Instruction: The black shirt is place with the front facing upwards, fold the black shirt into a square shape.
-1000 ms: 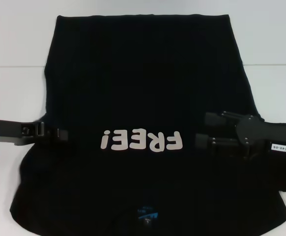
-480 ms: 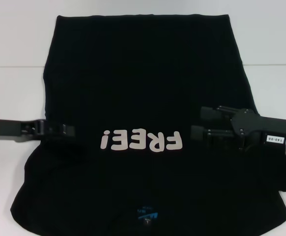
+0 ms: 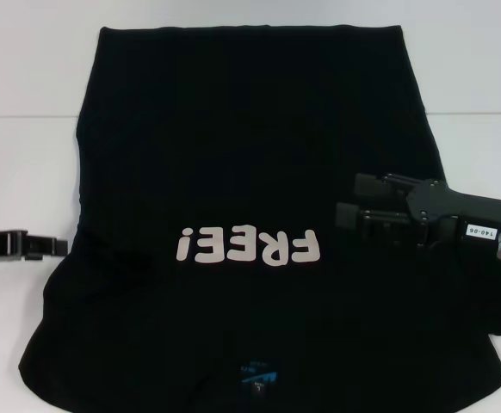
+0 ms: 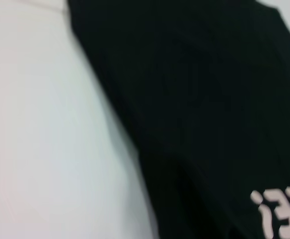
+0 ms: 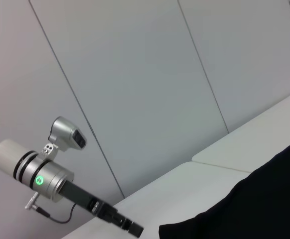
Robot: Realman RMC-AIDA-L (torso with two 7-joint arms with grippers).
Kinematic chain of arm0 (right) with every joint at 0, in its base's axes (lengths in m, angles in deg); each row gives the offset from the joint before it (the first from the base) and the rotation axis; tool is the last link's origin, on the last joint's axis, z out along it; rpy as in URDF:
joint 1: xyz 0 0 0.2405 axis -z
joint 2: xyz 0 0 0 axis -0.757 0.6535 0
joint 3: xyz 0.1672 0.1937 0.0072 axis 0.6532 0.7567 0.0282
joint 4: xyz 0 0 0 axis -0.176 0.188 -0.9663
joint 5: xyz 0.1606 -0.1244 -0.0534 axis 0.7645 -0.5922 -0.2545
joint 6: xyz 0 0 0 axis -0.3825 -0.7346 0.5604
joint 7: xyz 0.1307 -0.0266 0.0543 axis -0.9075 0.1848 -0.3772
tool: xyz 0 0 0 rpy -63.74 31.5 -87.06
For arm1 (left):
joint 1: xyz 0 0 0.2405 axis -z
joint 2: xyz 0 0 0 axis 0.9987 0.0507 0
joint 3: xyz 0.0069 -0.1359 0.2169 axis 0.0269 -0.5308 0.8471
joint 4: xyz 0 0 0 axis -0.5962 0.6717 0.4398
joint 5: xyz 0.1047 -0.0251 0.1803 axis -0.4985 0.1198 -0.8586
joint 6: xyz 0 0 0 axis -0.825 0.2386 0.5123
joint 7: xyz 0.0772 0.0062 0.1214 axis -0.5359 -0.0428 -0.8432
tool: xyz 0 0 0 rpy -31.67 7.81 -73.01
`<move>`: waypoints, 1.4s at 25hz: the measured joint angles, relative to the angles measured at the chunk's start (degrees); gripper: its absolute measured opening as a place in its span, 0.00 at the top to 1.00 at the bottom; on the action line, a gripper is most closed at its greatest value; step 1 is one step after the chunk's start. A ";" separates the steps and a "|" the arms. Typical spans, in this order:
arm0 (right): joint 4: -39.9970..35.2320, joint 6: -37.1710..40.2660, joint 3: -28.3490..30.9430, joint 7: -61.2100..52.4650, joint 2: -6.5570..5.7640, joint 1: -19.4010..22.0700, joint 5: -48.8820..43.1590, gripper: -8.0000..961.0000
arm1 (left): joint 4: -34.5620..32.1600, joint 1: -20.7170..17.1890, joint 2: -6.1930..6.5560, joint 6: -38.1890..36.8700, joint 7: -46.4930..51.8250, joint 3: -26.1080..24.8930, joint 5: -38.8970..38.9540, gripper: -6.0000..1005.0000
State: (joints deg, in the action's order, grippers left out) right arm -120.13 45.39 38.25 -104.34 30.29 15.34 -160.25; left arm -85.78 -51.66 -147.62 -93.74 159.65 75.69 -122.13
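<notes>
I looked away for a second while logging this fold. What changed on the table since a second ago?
The left claw pulled back off the black shirt toward the robot's left, onto the bare white table. The right claw edged slightly farther from the robot, over the cloth beside the FREE! print. The shirt itself lies as before.

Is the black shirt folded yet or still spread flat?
Mostly spread: the black shirt lies print-up on the table, body unfolded. One sleeve sticks out under the right arm; cannot tell whether the other is tucked.

lab | white table (image 3: 27,163) | plain panelled wall (image 5: 135,74)
</notes>
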 joint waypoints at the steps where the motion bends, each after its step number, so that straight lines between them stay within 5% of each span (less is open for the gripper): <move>1: 0.01 -0.08 0.00 0.02 0.02 -0.01 0.03 0.05 | 0.27 -0.01 -0.05 0.00 -0.03 0.23 -0.82 0.51; 10: 0.05 -0.15 0.00 0.78 0.07 0.01 0.67 0.05 | 1.46 -0.08 -0.28 0.10 -0.85 0.53 -1.71 0.51; 28: 0.05 -0.03 0.57 2.14 -0.03 0.45 1.58 0.05 | 6.85 0.41 0.01 -14.80 -7.72 0.57 1.05 0.52; 35: 0.05 0.40 1.30 2.62 -0.02 0.54 1.61 0.05 | 5.45 -0.01 0.20 -13.66 -8.80 -3.79 5.02 0.52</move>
State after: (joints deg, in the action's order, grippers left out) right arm -120.08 45.79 39.55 -101.72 30.27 15.88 -158.65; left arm -80.33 -51.68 -147.42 -107.39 150.85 71.90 -117.11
